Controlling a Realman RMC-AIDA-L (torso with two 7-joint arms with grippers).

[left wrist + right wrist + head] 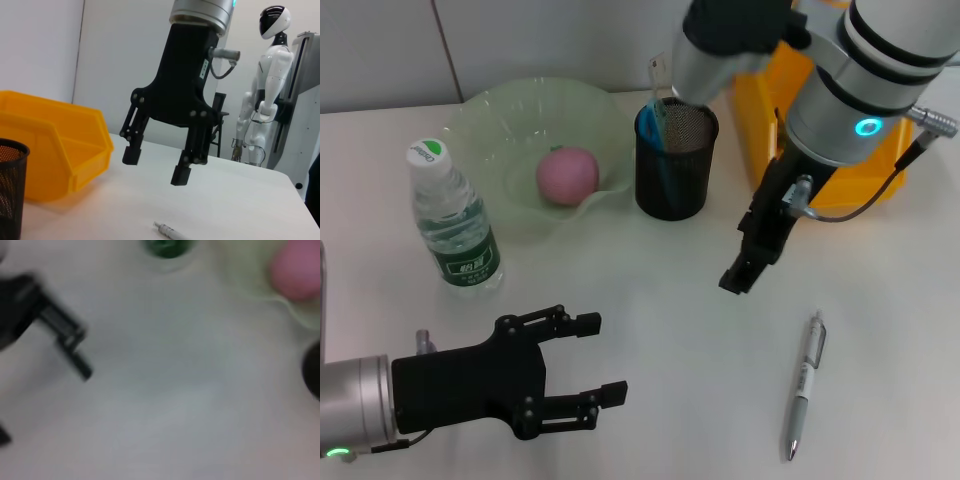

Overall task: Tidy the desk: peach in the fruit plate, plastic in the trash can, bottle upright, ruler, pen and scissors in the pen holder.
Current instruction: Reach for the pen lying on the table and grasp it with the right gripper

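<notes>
Pen [806, 384] lies loose on the surface, well apart from the pen holder [675, 163]. Right gripper [156, 166] hangs above the surface between the two, jaws apart, empty. Left gripper [588, 369] is parked low, jaws apart. Risk for you: the pen is thin and round, so an off-axis descent will likely roll it away.
</notes>
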